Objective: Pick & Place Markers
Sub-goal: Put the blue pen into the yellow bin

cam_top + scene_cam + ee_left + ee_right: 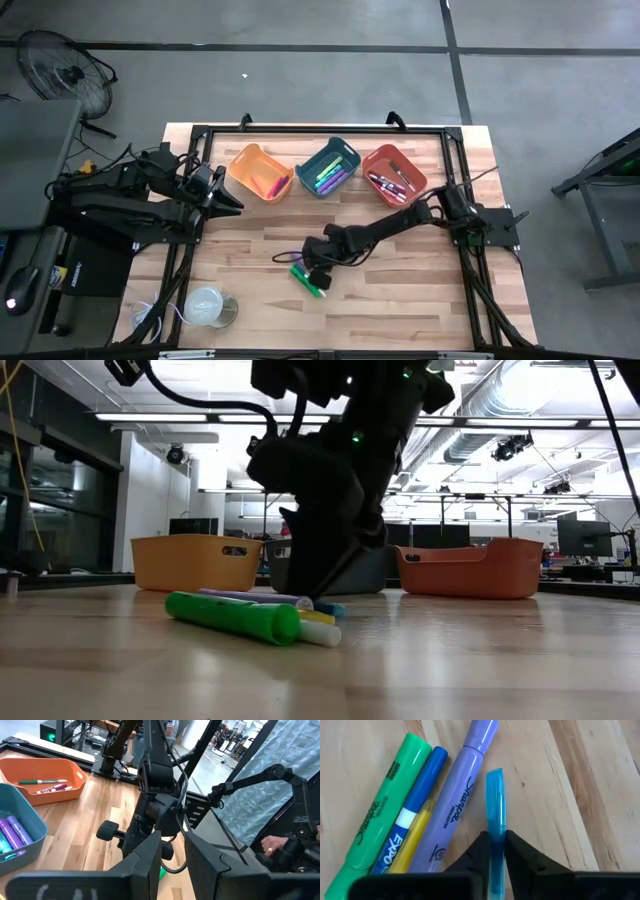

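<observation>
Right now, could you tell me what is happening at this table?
The right gripper is down at a small pile of markers on the table, its fingers closed around a thin blue marker beside the purple and green ones. The left gripper waits near the orange bin. Some markers already lie in the three bins.

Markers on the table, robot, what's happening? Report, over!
Right tool shut on the light blue marker, down on the wood. Left tool waiting near the orange bin. Green marker, blue marker, purple marker lying alongside, close.
</observation>
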